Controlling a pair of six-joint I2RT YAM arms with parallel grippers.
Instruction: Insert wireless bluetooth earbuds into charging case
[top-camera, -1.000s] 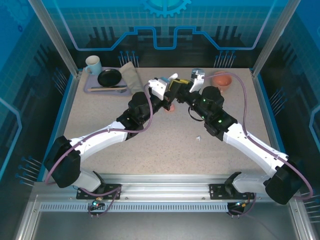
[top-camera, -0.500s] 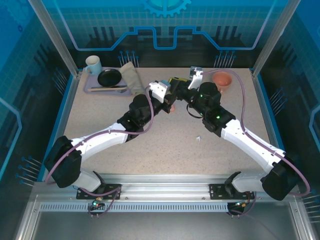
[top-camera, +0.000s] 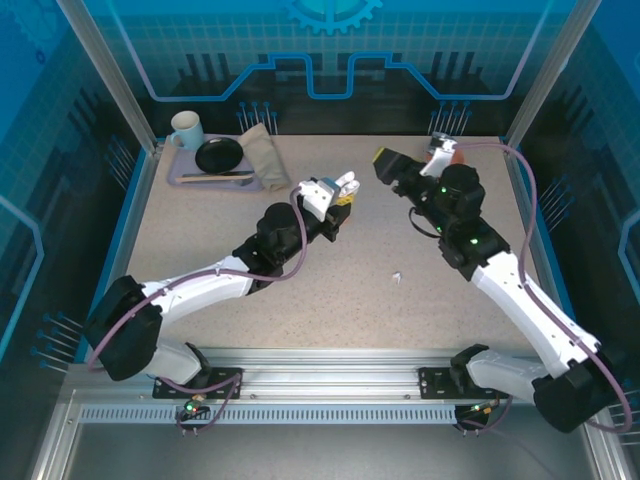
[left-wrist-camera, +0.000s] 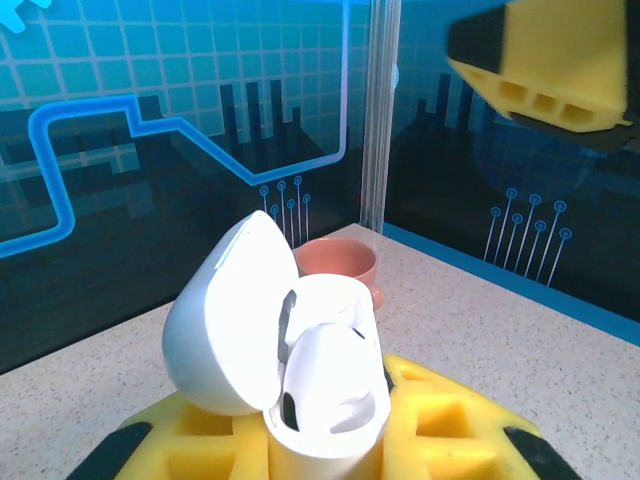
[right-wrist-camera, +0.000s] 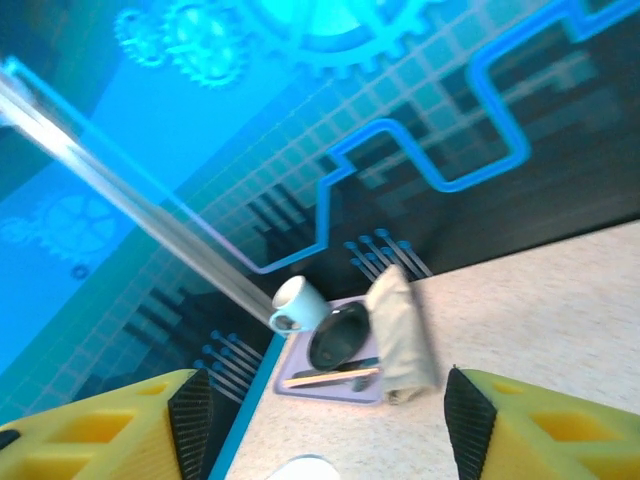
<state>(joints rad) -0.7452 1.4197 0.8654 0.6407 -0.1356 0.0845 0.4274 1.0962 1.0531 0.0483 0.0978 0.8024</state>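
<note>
OK, my left tool (left-wrist-camera: 320, 445) clamped on white case (left-wrist-camera: 330, 390), lid open, mouth up so I can load it; right tool (right-wrist-camera: 325, 420) wide open, empty.

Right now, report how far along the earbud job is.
Done: one white earbud looks seated in the open white charging case. In hand: the left gripper holds that case, lid up; the right gripper is open and empty. Left: a small white piece on the table, possibly the other earbud, needs picking up and inserting; then close the lid.
</note>
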